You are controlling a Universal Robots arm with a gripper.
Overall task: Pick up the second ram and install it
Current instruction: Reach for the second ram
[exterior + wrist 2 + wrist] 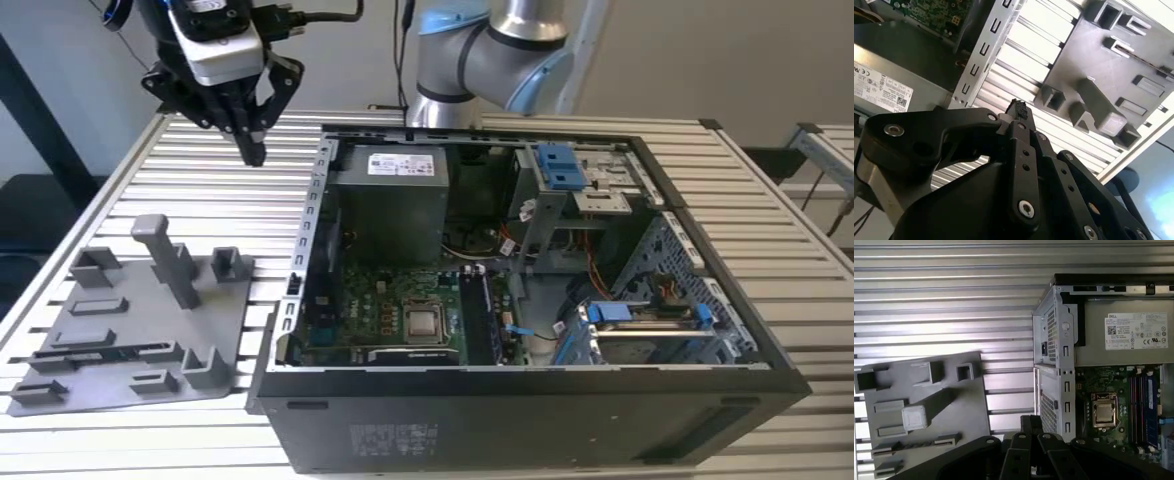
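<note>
2nd ram (916, 444): afaict it's the thin dark strip standing on edge in the long slot of the grey plate (971, 410), not 100% sure tho. It's def not in the gripper (251, 150), whose jaws are pinched together on nothing, hanging over the tabletop (200, 190) btw plate and case (534, 420). Edge-up prob so it can be pinched from above; first wrist view looks straight down on plate + mobo (1089, 380), exterior view gives the gripper's height, well above both.

The desk (120, 190) was ribbed, shiny metal; the plate (120, 350) matt grey plastic; the computer case (1054, 335) bare, perforated metal.
</note>
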